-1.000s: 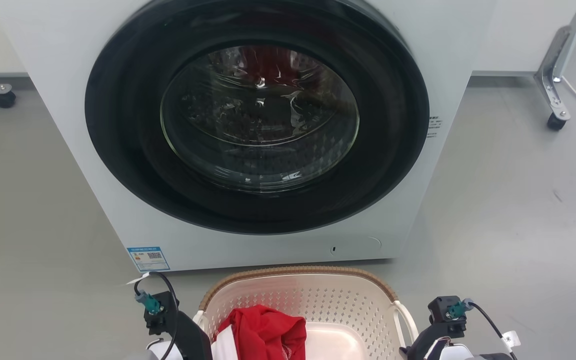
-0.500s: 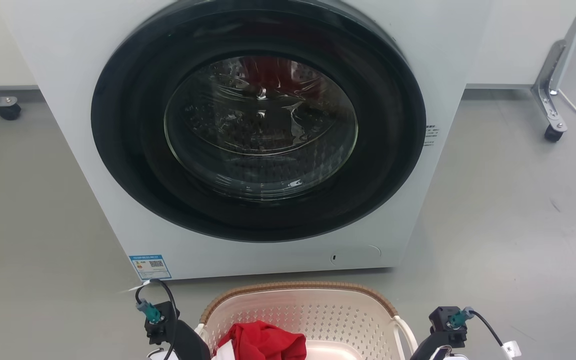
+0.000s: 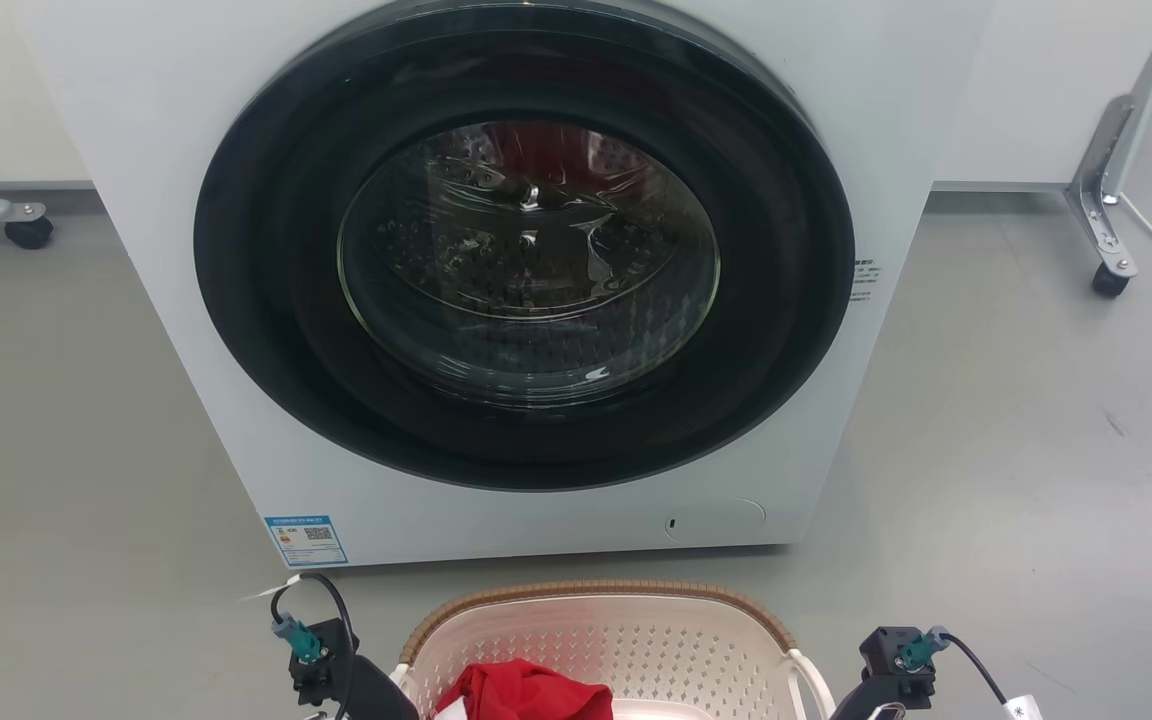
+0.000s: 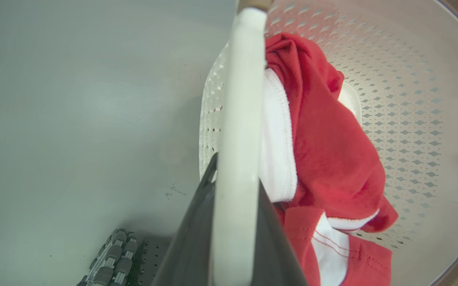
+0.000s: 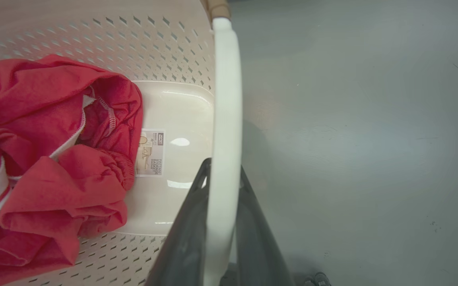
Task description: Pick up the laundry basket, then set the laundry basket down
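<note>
Gripping from both sides, the left gripper point(image 4: 235, 174) is clamped on the left handle point(image 4: 239, 79) and the right gripper point(image 5: 223, 167) on the right handle point(image 5: 227, 79), so the laundry basket point(image 3: 596, 592) hangs level, red garment point(image 3: 526, 692) inside; it seems just clear of the floor point(image 3: 986, 450), though that is uncertain, before the washer point(image 3: 526, 250).
</note>
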Available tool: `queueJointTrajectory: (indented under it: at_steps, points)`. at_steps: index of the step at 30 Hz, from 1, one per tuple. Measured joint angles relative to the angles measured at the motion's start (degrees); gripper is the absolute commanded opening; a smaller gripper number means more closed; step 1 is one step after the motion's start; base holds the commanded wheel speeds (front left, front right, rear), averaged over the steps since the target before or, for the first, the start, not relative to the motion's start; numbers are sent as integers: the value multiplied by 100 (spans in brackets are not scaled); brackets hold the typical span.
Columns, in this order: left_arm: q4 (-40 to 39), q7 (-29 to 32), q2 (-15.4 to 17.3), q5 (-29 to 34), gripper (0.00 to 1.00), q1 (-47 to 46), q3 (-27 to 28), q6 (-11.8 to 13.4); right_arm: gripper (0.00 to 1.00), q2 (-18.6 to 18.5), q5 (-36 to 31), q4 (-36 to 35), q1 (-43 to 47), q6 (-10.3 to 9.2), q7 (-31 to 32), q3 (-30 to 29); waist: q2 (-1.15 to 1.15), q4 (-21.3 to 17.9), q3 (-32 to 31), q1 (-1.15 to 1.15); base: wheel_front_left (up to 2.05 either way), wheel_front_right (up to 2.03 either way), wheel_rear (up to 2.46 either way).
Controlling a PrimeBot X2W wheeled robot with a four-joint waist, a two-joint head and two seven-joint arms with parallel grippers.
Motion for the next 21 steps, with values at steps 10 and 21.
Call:
queueJointTrajectory:
  at_steps: [10, 21]
  points:
    - [7, -43, 5, -11, 0, 0, -58, 0, 0, -4, 111, -9, 0, 0, 67, 56, 0, 25, -8, 0, 0, 0, 0]
    - [32, -94, 9, -105, 0, 0, -78, 0, 0, -8, 231, -9, 3, 0, 101, 93, 0, 31, 9, 0, 0, 0, 0]
